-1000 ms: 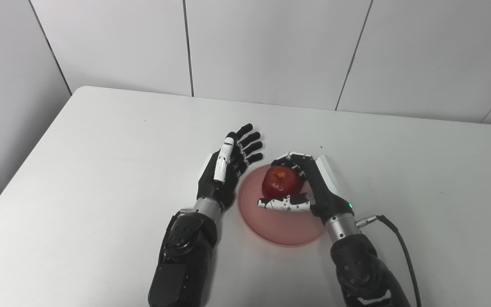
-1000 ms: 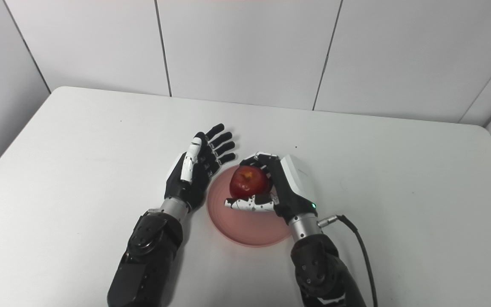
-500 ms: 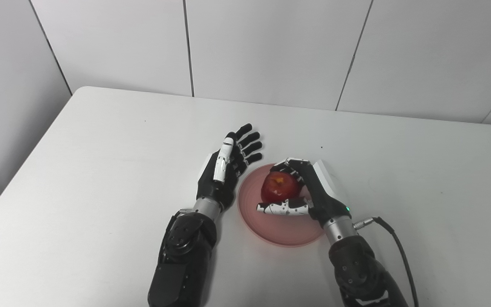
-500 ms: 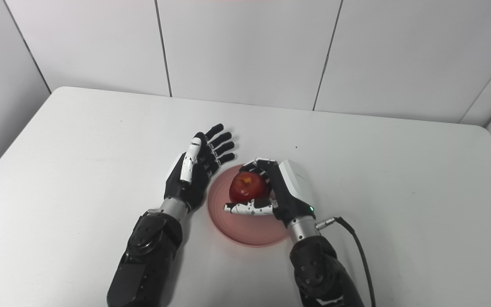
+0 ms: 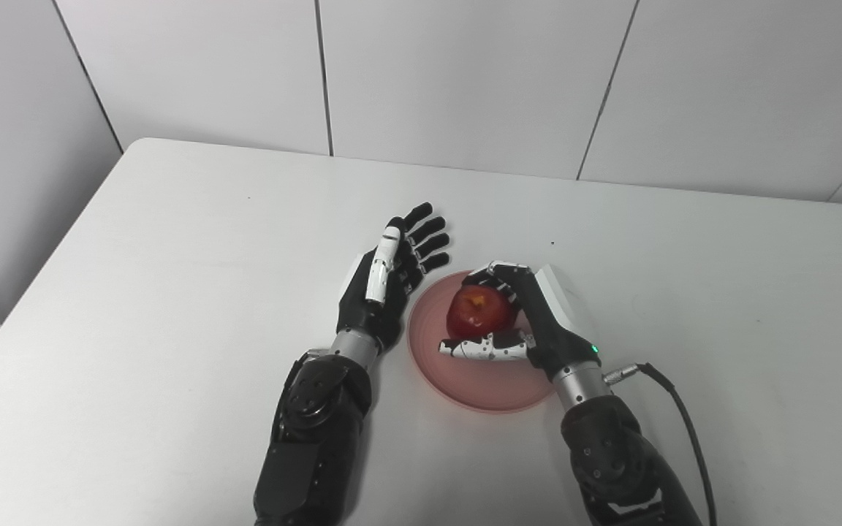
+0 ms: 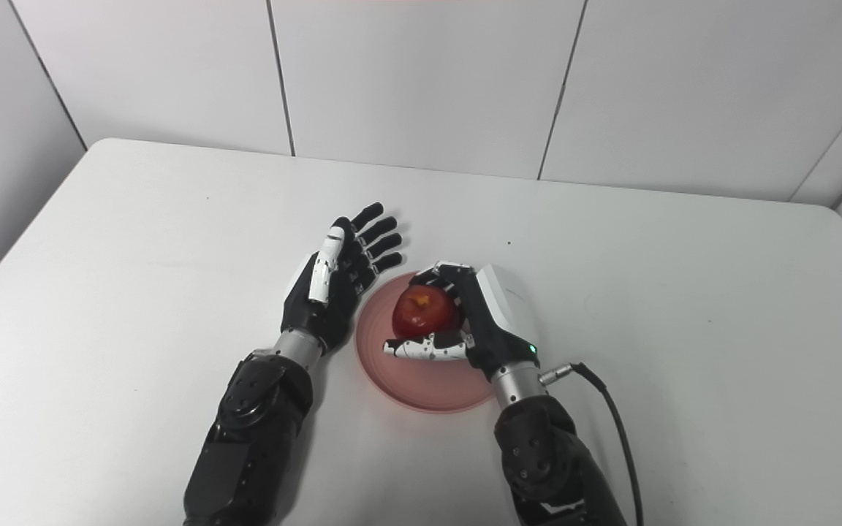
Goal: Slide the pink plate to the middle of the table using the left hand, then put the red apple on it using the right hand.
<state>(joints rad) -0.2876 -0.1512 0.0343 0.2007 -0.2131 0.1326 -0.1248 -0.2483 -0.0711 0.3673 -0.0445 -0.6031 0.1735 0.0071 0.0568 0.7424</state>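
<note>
Right hand point(image 5: 531, 321) of mine grips the red apple point(image 5: 478, 312) over the pink plate point(image 5: 490, 383), while left hand point(image 5: 384, 288) rests spread beside it on the counter point(image 5: 172, 292).

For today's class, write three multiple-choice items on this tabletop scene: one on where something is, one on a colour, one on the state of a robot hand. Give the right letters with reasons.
1. Where is the red apple?
A. over the pink plate
B. at the table's far left corner
C. under the left robot hand

2. What colour is the plate?
A. blue
B. pink
C. green

3. What state is the left robot hand in?
A. shut on the apple
B. shut on the plate
C. open, holding nothing

Answers: 1 A, the apple sits within the plate's outline, gripped by the right robot hand. 2 B, its bare rim shows pink against the white table. 3 C, its fingers are spread beside the plate.
</note>
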